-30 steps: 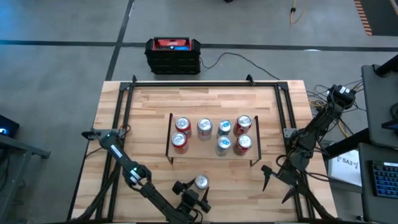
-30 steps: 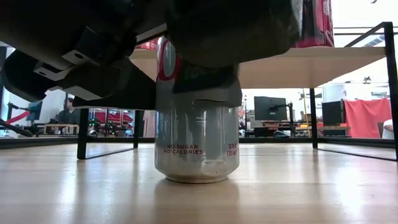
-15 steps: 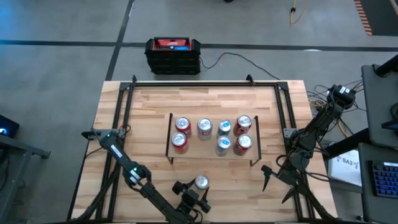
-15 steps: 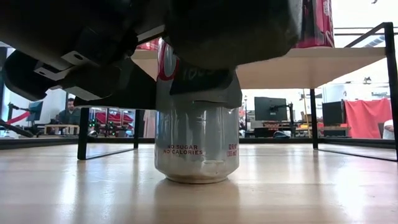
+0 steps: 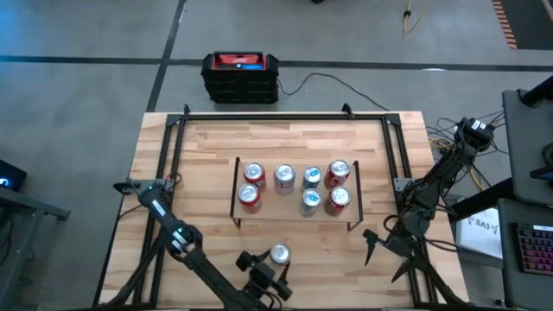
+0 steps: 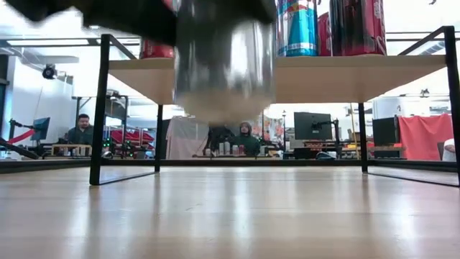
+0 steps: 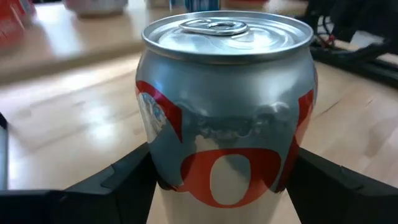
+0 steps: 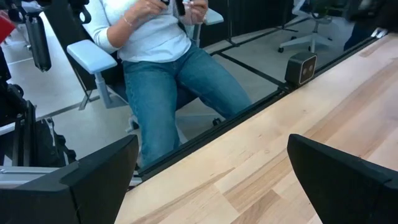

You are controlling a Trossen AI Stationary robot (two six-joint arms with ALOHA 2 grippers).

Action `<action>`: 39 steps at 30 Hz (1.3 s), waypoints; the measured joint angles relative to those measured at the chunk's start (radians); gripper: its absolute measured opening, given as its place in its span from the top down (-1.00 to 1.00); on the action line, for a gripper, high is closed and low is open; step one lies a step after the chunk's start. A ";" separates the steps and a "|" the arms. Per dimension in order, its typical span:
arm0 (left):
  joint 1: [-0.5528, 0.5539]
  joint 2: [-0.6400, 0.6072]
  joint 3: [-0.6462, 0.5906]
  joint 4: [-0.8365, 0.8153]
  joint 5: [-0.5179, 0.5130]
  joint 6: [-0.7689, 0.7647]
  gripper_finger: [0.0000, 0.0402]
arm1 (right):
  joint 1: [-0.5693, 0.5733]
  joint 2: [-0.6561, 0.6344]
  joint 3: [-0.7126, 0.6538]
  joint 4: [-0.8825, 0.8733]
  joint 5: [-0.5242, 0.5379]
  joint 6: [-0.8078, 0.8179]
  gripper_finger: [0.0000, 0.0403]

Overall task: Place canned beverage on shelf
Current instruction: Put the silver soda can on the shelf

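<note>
Seven cans point(image 5: 294, 187) crowd my shelf point(image 5: 294, 207), leaving one free gap in the front row, second from left.

Silver-red can point(image 7: 225, 106) upright, clamped btwn left pincer point(image 7: 224, 186) fingers point(image 7: 124, 180), above tabletop point(image 7: 81, 124).

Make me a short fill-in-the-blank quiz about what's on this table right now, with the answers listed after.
1. The silver and red can is gripped by the ____ claw.
2. In the low view, that can hangs ____ the tabletop, not on it.
3. The number of cans already standing on the shelf is ____.
4. The right claw waits near the table's right edge, its fingers ____.

Missing words: left; above; seven; open
</note>
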 joint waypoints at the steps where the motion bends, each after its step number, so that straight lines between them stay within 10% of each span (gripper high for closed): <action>1: 0.000 -0.020 -0.001 -0.001 0.002 0.013 -0.39 | 0.000 0.000 0.000 0.000 0.000 0.000 -0.99; 39: 0.218 -0.197 0.002 0.000 -0.019 0.222 -0.54 | 0.000 0.000 0.000 -0.002 0.000 0.000 -0.99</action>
